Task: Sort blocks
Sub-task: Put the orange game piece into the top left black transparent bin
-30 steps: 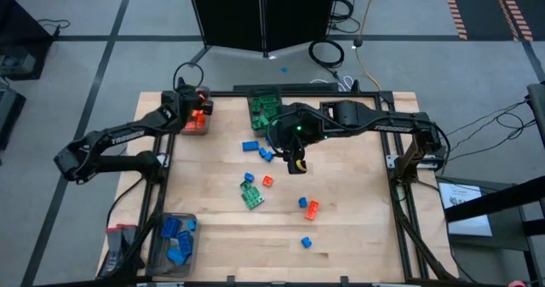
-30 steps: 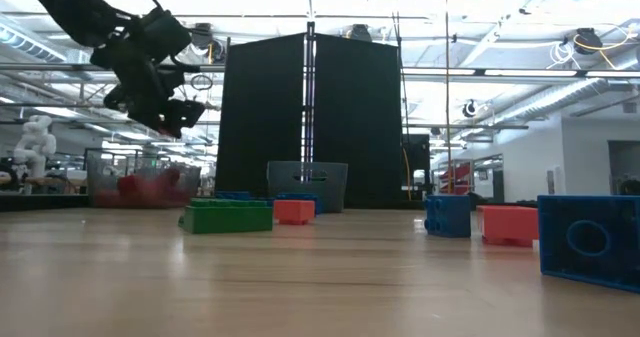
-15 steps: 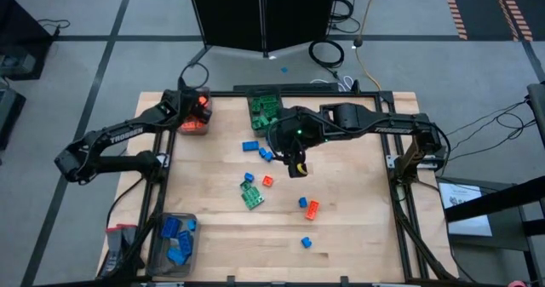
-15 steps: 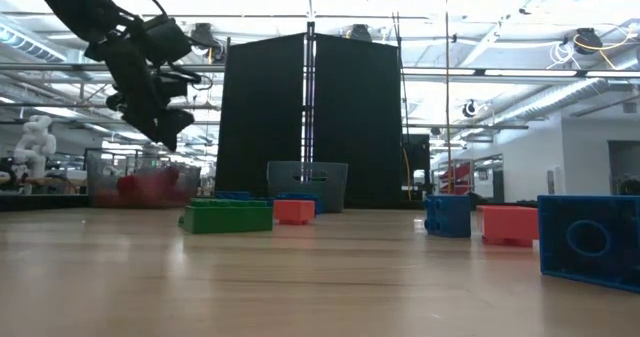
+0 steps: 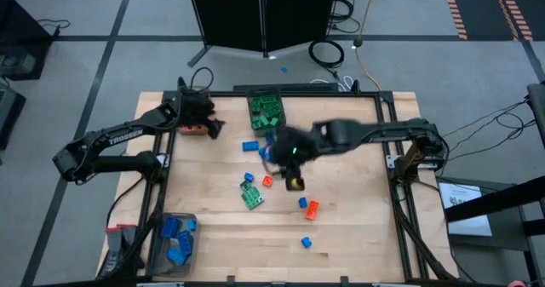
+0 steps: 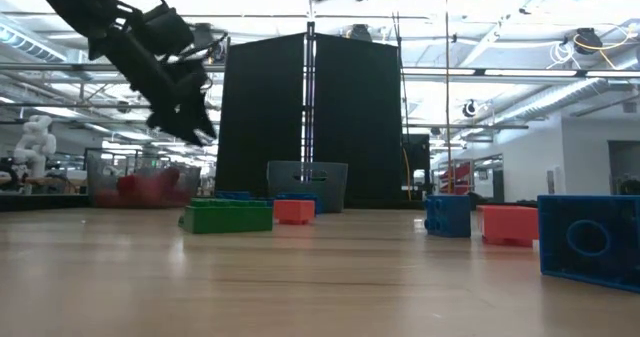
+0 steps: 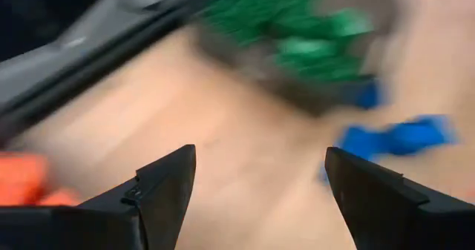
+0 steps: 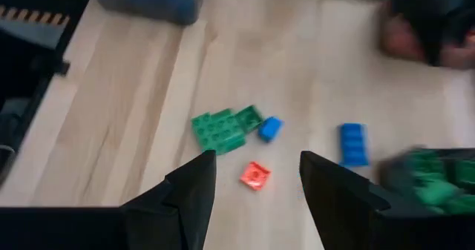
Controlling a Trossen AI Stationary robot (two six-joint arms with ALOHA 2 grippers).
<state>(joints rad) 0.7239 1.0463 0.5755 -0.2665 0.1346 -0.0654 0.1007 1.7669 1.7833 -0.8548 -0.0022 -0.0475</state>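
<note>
Several loose blocks lie mid-frame in the high view: three blue blocks [image 5: 255, 147] just below the green bin, a small orange block [image 5: 267, 181] beside a green block [image 5: 251, 198] with a small blue one at its upper corner, then a blue and orange pair [image 5: 308, 206] lower right and a lone blue block [image 5: 306, 242] nearest the bottom edge. Right claw [image 5: 295, 183] hangs over the centre of the surface [image 5: 358, 210], fingers apart and nothing between them; its own view looks straight down on the orange block [image 8: 255, 174], which sits in the gap between the fingers, green block [image 8: 223, 129] just beyond. Judgement: the orange block is the likely next pick, and the right claw is far the nearer one; the block looks roughly square, so no long axis to line up on. Left claw [image 5: 207, 122] sits at the upper left of the frame beside the orange bin, fingers spread wide, holding nothing; the green bin [image 7: 297, 50] and blue blocks show blurred ahead of it. Bins: orange bin [image 5: 192, 130] upper left holds orange pieces; green bin [image 5: 265, 110] at top centre holds green pieces; blue bin [image 5: 174, 240] at lower left holds several blue blocks.
</note>
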